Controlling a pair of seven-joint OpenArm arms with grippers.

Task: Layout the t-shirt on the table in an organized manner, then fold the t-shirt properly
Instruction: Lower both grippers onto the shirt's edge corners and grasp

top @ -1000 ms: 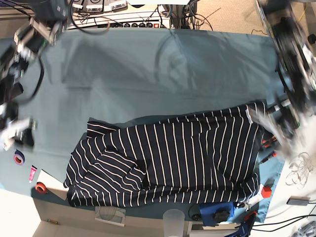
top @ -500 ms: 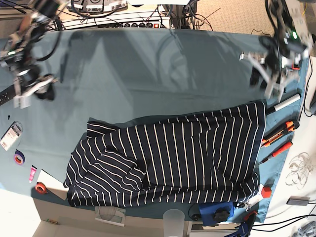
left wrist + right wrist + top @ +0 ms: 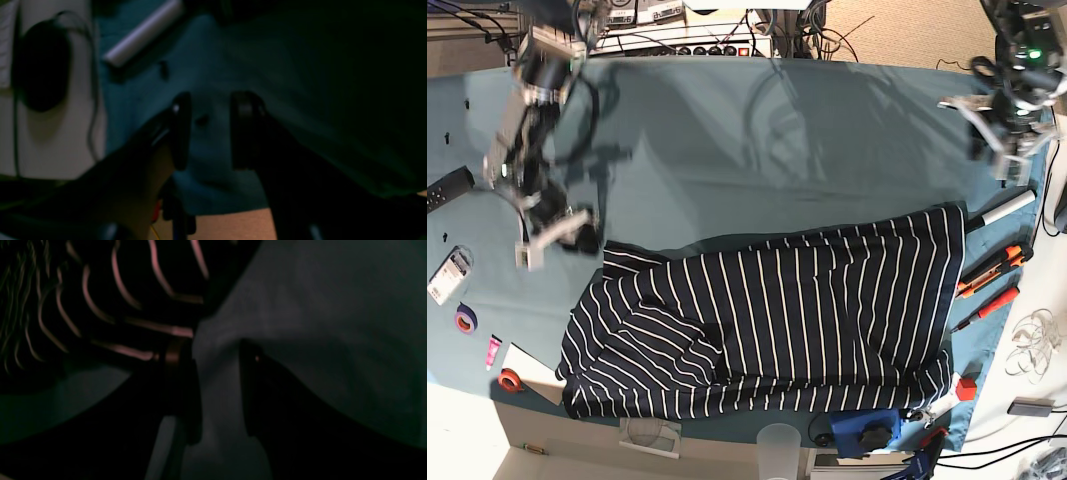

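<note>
The dark navy t-shirt (image 3: 777, 320) with thin white stripes lies spread and rumpled on the near half of the teal table (image 3: 757, 150). Its left side is bunched. My right gripper (image 3: 555, 238) hovers just left of the shirt's upper-left corner. In the right wrist view this gripper (image 3: 215, 390) is open and empty over bare cloth, with the shirt's edge (image 3: 100, 290) just beyond its left finger. My left gripper (image 3: 995, 145) is over the table's far right, beyond the shirt's upper-right corner. In the left wrist view it (image 3: 211, 133) is open and empty above the teal cloth.
A white tube (image 3: 1007, 208), orange tools (image 3: 992, 268) and a red screwdriver (image 3: 992, 305) lie along the right edge. Tape rolls (image 3: 465, 320) and a black remote (image 3: 447, 190) sit at the left. A plastic cup (image 3: 779, 445) and a blue device (image 3: 867, 430) stand at the front edge.
The right gripper has swung down and rightward to the shirt's upper-left corner. The left gripper has moved away from the shirt's right edge toward the far right of the table.
</note>
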